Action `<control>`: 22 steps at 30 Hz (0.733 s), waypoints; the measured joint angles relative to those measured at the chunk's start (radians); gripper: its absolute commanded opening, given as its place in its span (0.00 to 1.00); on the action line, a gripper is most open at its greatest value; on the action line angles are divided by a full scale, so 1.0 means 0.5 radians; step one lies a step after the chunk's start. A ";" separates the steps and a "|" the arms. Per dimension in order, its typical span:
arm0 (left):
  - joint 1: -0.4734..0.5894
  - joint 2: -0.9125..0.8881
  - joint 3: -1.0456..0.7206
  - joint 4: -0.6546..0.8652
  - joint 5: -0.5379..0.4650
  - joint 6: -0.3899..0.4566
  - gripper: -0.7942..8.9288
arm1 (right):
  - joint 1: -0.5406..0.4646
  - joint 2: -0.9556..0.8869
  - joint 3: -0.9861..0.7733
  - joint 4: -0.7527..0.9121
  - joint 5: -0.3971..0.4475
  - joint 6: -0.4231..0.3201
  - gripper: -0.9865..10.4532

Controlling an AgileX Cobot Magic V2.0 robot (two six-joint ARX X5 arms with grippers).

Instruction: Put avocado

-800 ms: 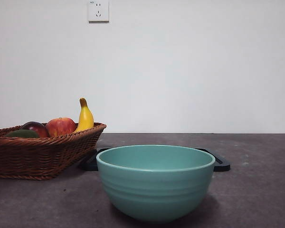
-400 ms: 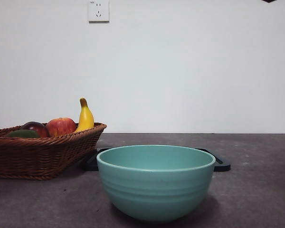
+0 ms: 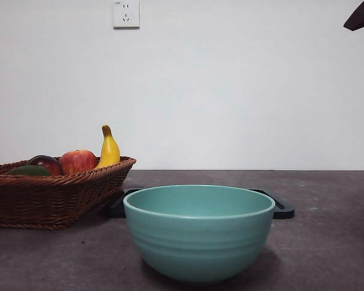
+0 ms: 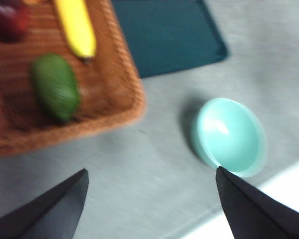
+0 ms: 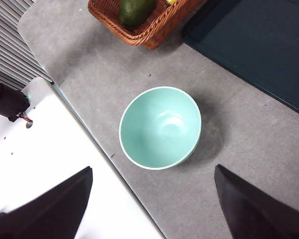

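Observation:
The avocado (image 3: 27,171) is a dull dark-green oval lying in the wicker basket (image 3: 54,197) at the front view's left. It also shows in the left wrist view (image 4: 55,87) and the right wrist view (image 5: 134,10). My left gripper (image 4: 152,204) is open and empty, high above the table between the basket (image 4: 104,117) and the teal bowl (image 4: 229,137). My right gripper (image 5: 152,209) is open and empty, high up, to the right of the teal bowl (image 5: 160,127). A black arm tip (image 3: 359,15) shows at the front view's top right corner; I cannot tell which arm it is.
The basket also holds a dark red fruit (image 3: 45,162), a red-yellow apple (image 3: 77,160) and a banana (image 3: 109,148). The teal bowl (image 3: 199,233) stands empty at the front middle. A dark flat tray (image 3: 281,210) lies behind it. The table's edge (image 5: 89,129) runs near the bowl.
A black arm tip has come into the front view's top right corner and grown larger. The fruit, basket and bowl have not moved.

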 measured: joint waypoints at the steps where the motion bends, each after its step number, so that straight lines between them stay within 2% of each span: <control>1: -0.011 0.039 0.011 0.021 -0.042 0.000 0.51 | 0.000 0.000 0.000 0.001 0.000 0.000 0.43; 8: -0.110 0.402 0.128 0.188 -0.374 0.000 0.50 | 0.000 0.000 0.000 0.001 0.000 0.000 0.43; 17: -0.234 0.906 0.245 0.346 -0.699 0.001 0.50 | 0.000 0.000 0.000 0.002 0.000 0.000 0.43; 22: -0.264 1.119 0.248 0.489 -0.793 0.017 0.50 | 0.000 0.000 0.000 0.002 0.000 0.000 0.43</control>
